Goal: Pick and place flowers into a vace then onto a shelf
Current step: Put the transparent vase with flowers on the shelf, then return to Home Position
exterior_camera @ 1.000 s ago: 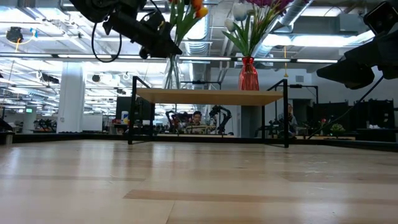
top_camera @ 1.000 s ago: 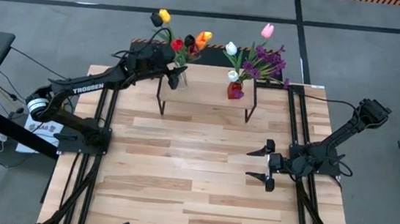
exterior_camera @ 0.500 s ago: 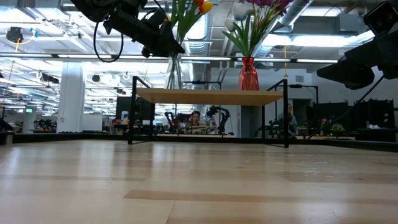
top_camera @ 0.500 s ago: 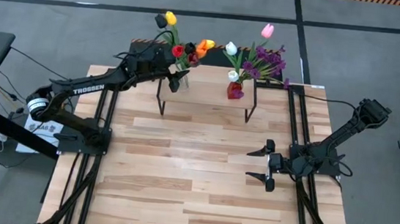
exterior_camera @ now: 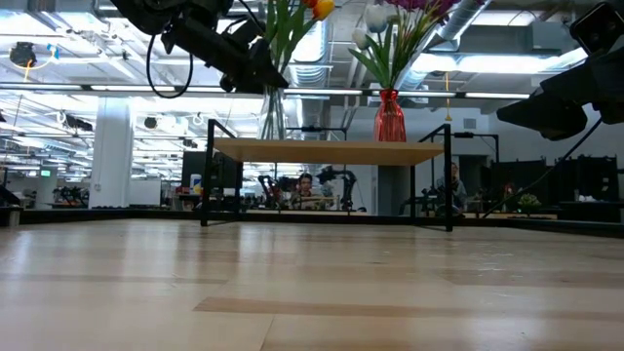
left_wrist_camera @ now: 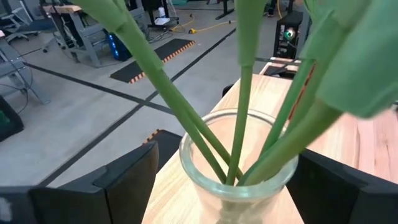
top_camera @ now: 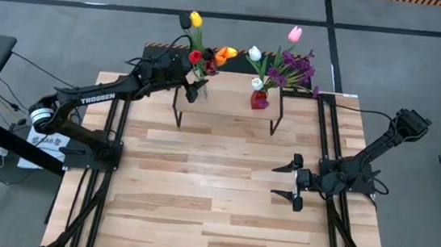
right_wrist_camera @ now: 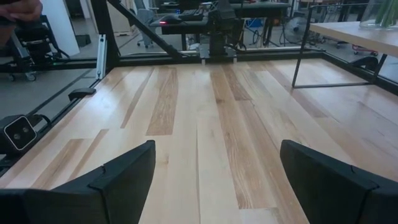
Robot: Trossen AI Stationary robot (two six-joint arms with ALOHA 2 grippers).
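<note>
A clear glass vase (left_wrist_camera: 239, 174) holding green-stemmed tulips (top_camera: 203, 53) with yellow, red, orange and dark heads stands by its base on the left end of the shelf (top_camera: 227, 101). My left gripper (top_camera: 190, 80) is open, level with the vase, one finger (left_wrist_camera: 121, 186) on either side of it; a gap shows on one side. A red vase (top_camera: 259, 101) with white and pink tulips and purple sprigs (top_camera: 287, 65) stands on the shelf's right part. My right gripper (top_camera: 289, 181) waits open above the table's right side.
The shelf stands on thin black legs (top_camera: 178, 113) at the table's far edge. Bare plank tabletop (top_camera: 207, 179) lies in front of it. Black frame rails (top_camera: 329, 134) run along both table sides. People sit in the room beyond (exterior_camera: 309, 185).
The tulips in the glass vase have swung toward the table's right; the yellow head now stands more nearly above the vase. The vase stays at the shelf's left end. My left gripper has stayed by the vase.
</note>
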